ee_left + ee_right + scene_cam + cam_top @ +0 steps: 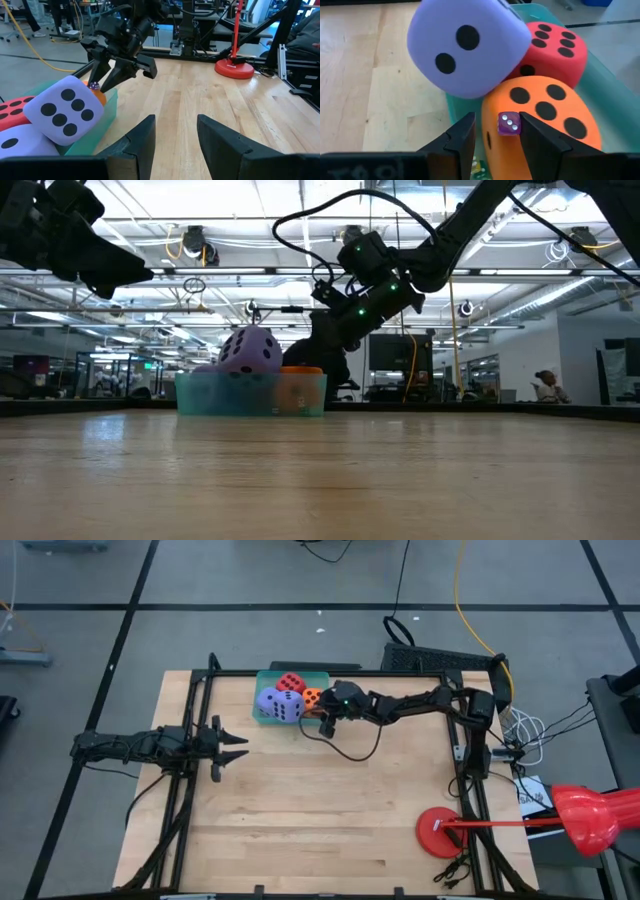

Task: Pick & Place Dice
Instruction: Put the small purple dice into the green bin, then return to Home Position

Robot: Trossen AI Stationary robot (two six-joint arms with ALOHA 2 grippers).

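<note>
Item: right gripper (pixel 496 131), part open around 1 tiny purple die (pixel 509 123) over the orange die (pixel 540 115) in the teal tray (pixel 262 716), upper centre of the high view. Left gripper (pixel 232 747) spread, idle. Risk: it bounces out.

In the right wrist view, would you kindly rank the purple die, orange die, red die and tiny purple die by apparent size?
1. Purple die and orange die: alike, and nearness makes it unsure.
2. Red die, partly hidden.
3. Tiny purple die, between the right gripper fingers.
</note>
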